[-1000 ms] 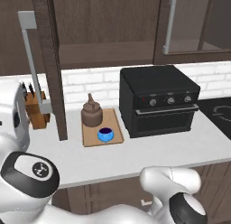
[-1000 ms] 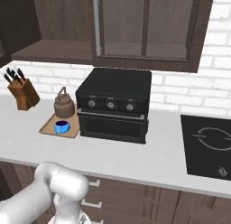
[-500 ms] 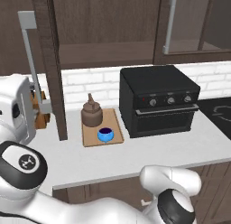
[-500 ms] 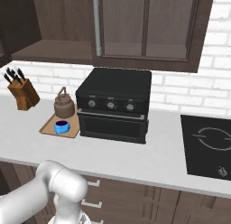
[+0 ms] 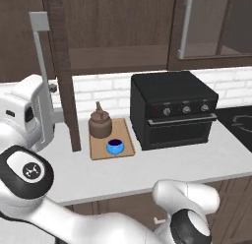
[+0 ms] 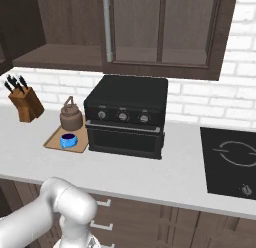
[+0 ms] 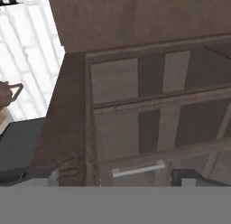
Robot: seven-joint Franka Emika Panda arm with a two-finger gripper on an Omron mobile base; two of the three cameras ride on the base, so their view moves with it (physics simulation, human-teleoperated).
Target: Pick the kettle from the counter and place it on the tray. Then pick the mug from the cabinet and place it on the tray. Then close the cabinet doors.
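The kettle (image 5: 100, 124) and mug (image 5: 115, 147) sit on the tray (image 5: 125, 135). The open cabinet door (image 5: 61, 73) stands tall, left of the tray, beside the gripper (image 5: 47, 122), whose jaws are wide open and empty.

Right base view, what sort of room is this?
A kitchen, rendered rather than real: a black countertop oven on a pale counter, a cooktop set into it, a knife block and dark wall cabinets over white brick.

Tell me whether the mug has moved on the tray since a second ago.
No. The mug sits at the same spot on the tray, in front of the kettle and left of the oven.
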